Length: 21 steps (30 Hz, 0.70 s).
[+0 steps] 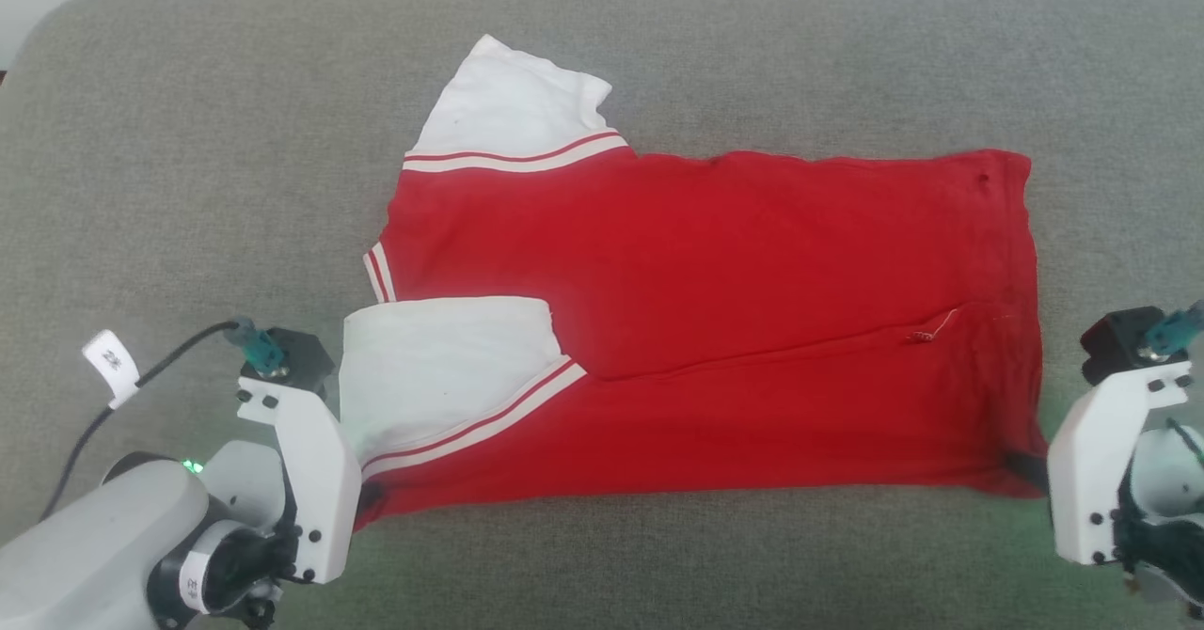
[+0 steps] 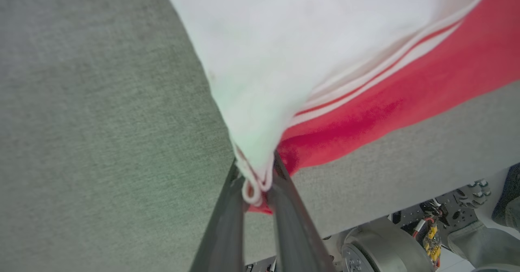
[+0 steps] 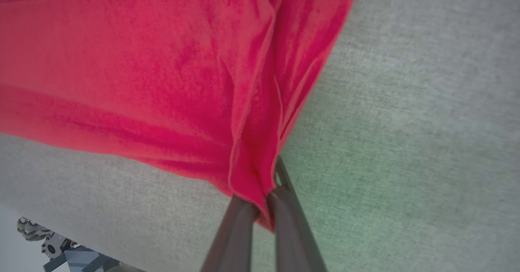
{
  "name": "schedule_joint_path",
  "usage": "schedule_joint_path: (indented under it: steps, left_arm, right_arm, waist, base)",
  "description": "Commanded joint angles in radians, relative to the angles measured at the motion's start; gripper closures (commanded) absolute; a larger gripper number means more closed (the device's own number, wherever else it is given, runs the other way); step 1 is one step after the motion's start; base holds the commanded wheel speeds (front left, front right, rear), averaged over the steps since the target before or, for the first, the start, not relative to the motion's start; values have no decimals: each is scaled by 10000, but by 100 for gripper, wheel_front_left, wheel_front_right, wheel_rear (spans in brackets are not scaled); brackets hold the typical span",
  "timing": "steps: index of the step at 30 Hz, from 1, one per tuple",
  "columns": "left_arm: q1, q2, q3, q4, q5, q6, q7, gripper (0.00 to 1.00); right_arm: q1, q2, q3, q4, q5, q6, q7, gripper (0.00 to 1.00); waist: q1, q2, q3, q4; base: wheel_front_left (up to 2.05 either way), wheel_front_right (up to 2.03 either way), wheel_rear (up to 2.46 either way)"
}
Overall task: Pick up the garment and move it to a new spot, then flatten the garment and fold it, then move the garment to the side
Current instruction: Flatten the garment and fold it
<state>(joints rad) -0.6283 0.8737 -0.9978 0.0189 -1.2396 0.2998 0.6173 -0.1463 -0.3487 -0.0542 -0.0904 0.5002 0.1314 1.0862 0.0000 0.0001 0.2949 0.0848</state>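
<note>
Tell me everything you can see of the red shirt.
The shirt is soft red cloth with white sleeves and red-and-white striped trim. It lies sideways, mostly flat, on the grey padded surface, its near part seemingly folded over the body, one sleeve on top, the other jutting out far. The left gripper pinches its near sleeve-side corner; the right gripper pinches its near hem corner.

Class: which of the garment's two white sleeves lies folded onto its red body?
The near sleeve, beside the left gripper; it lies across the red garment. The far sleeve juts outward onto the grey surface.
</note>
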Motion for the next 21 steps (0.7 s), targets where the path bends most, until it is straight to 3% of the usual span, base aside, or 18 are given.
schedule_joint_path:
  steps: [1,2,3,4,5,6,7,12,21]
  left_arm:
    - [157,-51,-57,202,23,-81,-57,88]
    - [150,-166,-70,401,-8,-126,-80,58]
    - [133,-270,-84,594,-27,-196,-114,51]
    - [94,-369,-111,790,-25,-259,-125,6]
    - [57,-467,-107,1004,-79,-293,-108,0]
    - [20,-534,-106,1176,-66,-358,-113,0]
    - [-14,-576,-97,1335,-80,-385,-106,0]
    - [-428,-339,111,1457,38,-561,-135,0]
    - [-1256,692,646,615,277,-314,138,0]
  right_arm:
    - [76,75,86,160,-113,-14,-77,100]
    - [56,153,177,299,-136,-14,-119,100]
    - [-24,216,255,441,-131,-14,-225,100]
    - [-122,238,331,611,-163,-12,-351,84]
    - [-188,269,421,770,-197,-14,-461,76]
    - [-242,309,490,925,-199,-14,-557,57]
    - [-327,325,544,1055,-193,-14,-673,0]
    - [-523,212,760,1235,-131,-15,-1155,0]
    - [-932,230,900,360,-111,-11,-2561,0]
  waist:
    - [0,-1,20,-27]
    - [0,-1,31,-47]
    - [0,-1,39,-74]
    - [0,-1,43,-97]
    - [0,-1,41,-122]
    - [0,-1,35,-146]
    - [0,-1,27,-168]
    - [0,-1,-69,-316]
    - [0,-1,-207,-920]
  base:
    - [0,0,0]
    - [0,0,0]
    - [0,0,0]
    - [0,0,0]
    - [0,0,0]
    - [0,0,0]
    - [0,0,0]
    - [0,0,0]
    - [0,0,0]
